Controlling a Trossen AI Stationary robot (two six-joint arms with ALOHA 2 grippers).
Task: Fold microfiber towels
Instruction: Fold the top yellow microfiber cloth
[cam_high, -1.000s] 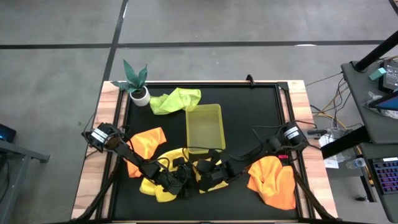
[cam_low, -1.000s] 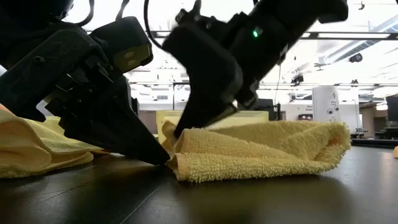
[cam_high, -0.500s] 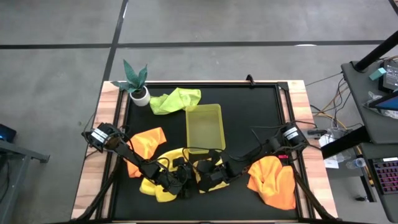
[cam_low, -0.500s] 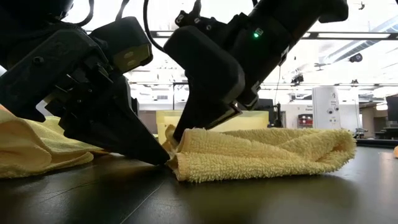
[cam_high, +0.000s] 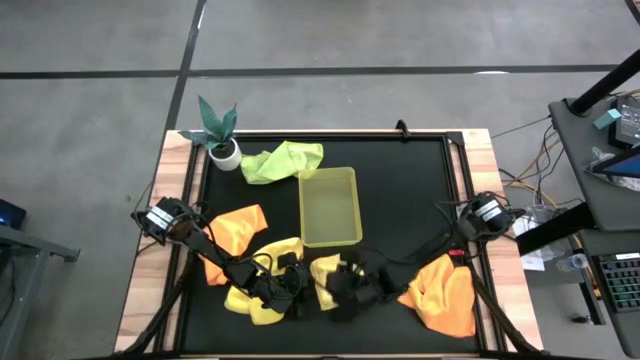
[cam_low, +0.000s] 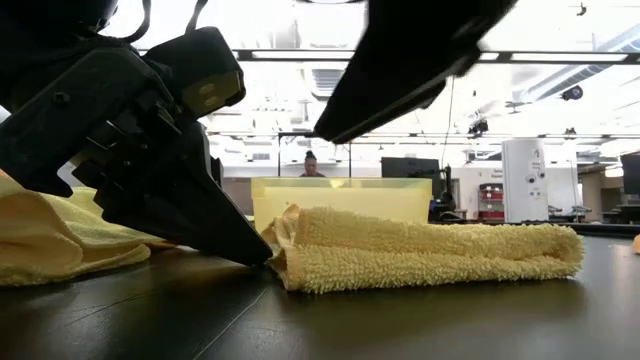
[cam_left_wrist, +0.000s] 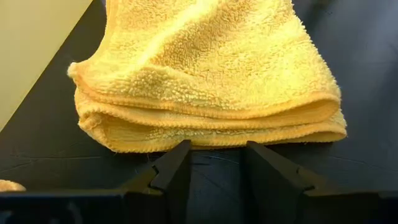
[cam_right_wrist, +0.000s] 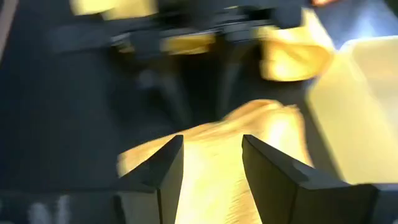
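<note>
- Yellow towel (cam_low: 430, 255): lies folded on the table's near middle, just near of the tray (cam_high: 329, 205)
- Left gripper (cam_left_wrist: 214, 163): down at the towel's left edge, jaws apart, nothing between them
- Right gripper (cam_right_wrist: 211, 163): above the towel, jaws apart, holding nothing
- Step judged: release after a fold. Lift the right gripper straight up so no fibres snag
- Withdraw the left gripper level along the table; dragging the edge would open the fold

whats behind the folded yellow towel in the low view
Directly behind the folded pale yellow towel stands the yellow-green tray; only its upper wall shows, the towel covers its base. A person shows far off in the room. The tray's inside is hidden from this height.
</note>
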